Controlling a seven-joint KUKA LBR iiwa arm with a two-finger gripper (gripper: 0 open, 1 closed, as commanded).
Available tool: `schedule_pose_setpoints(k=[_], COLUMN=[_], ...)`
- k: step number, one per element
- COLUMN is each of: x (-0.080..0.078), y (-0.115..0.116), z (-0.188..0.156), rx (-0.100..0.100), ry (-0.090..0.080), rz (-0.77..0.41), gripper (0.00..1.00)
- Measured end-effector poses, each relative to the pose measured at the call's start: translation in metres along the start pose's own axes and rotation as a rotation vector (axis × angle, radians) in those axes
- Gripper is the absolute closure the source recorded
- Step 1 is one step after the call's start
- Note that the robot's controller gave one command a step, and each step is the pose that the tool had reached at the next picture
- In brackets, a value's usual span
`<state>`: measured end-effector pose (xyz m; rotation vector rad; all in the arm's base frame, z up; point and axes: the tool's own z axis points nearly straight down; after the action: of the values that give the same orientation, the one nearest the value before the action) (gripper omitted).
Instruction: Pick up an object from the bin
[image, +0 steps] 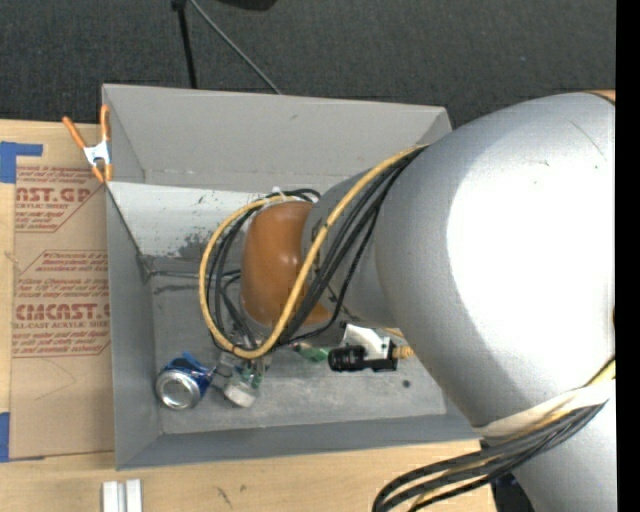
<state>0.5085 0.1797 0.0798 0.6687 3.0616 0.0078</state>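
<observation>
**Tool low near the bin's front-left corner**

A small blue can (180, 386), its shiny round end showing, lies on the scuffed floor of the grey metal bin (130, 330). Just beside it sits a pale stubby cylinder (240, 393), directly under the tool (246, 372); whether the tool is open or closed I cannot tell. Above bulges a smooth orange cover (275, 265), looped with cables (212, 270). Further right lies a black-and-white gadget (362, 356).

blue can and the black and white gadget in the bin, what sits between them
Camera view: a small white-and-green piece beside the blue can, then bare bin floor, then a small green bit by the black and white gadget.
</observation>
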Motion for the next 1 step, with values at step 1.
schedule_pose_setpoints(k=[1], x=[0.0113], y=[0.0025], z=[-0.0782], rx=[0.001], ry=[0.002], rz=[0.031], gripper=[1.0])
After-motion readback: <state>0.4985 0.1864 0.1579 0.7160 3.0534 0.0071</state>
